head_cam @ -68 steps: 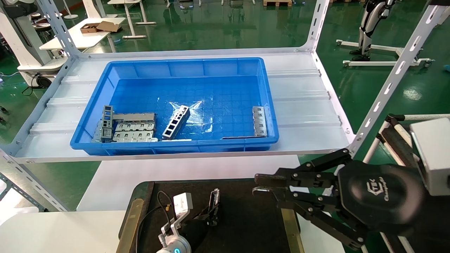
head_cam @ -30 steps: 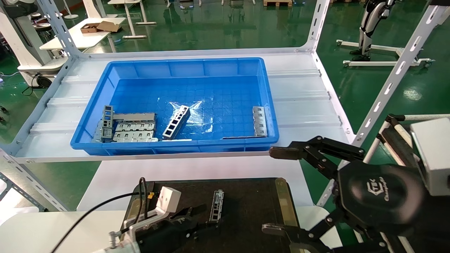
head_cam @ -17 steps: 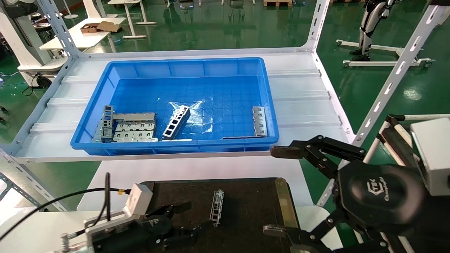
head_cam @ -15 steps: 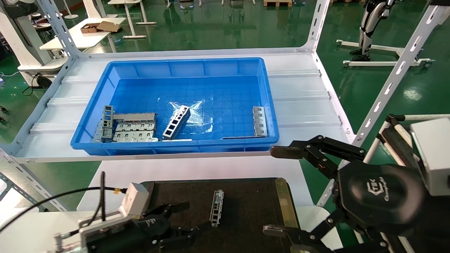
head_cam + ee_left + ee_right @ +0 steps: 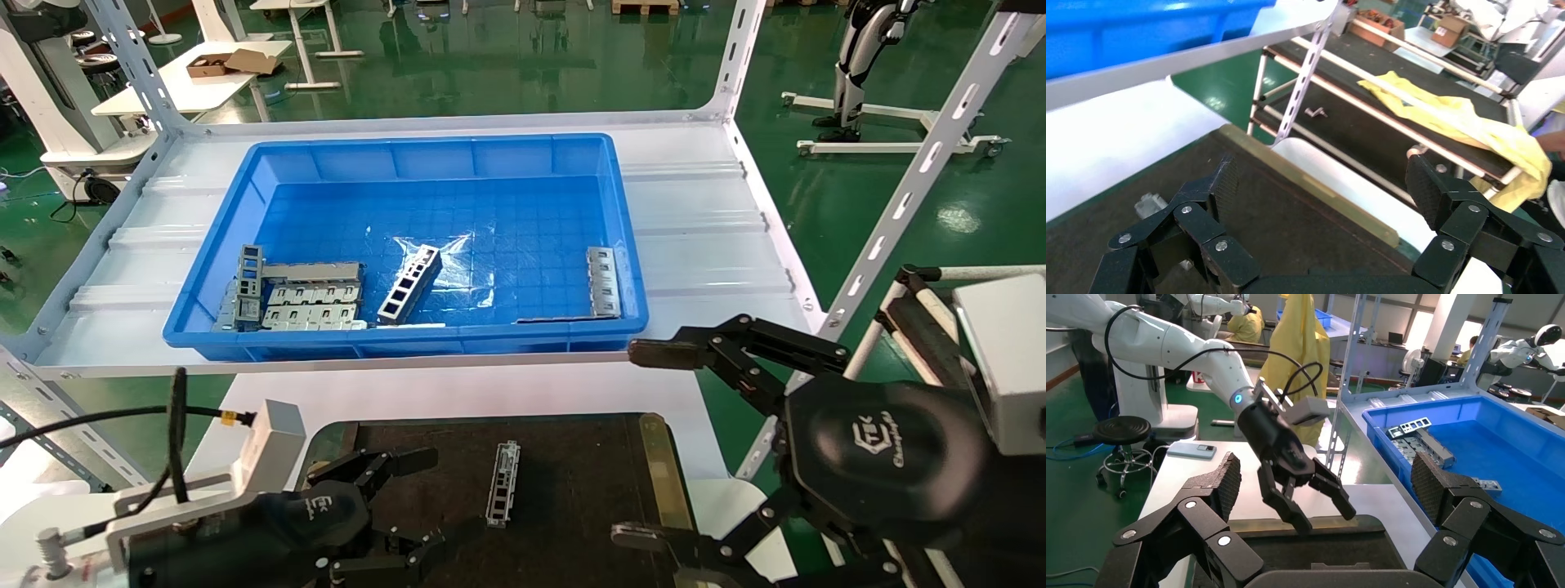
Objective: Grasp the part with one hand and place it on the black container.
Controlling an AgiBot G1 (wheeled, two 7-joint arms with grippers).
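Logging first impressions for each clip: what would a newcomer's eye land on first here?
Probably the big blue bin on the white shelf, with grey metal pieces bunched along its near edge. Next, the slim silvery part lying alone on the black container below. The open left hand sits just beside the part without touching it, and the open right hand looms at the container's right side.

You see a silvery metal part on the tray's matt black mat, edged by dull brass-coloured strips. The blue bin is glossy plastic; the floor shines green.
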